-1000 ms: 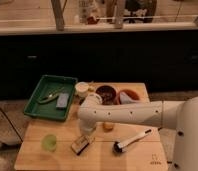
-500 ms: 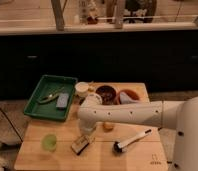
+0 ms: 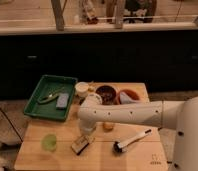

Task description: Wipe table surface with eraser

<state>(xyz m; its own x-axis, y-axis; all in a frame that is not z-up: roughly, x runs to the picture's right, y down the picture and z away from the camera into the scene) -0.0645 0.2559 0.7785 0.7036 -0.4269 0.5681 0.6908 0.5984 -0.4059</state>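
The eraser (image 3: pixel 82 145), a small tan block with a dark side, lies on the pale-wood table surface (image 3: pixel 67 162) near its front, left of middle. My white arm reaches in from the right and bends down at its elbow. The gripper (image 3: pixel 86 132) hangs directly over the eraser, at or just above its top. The wrist hides where the two meet.
A green tray (image 3: pixel 36 107) at the back left holds a grey-blue pad (image 3: pixel 62 101). A green cup (image 3: pixel 49 142) stands left of the eraser. A black-headed, white-handled brush (image 3: pixel 129 141) lies to the right. A white cup (image 3: pixel 82 89), a dark bowl (image 3: pixel 106 92) and a red bowl (image 3: pixel 128 96) stand at the back.
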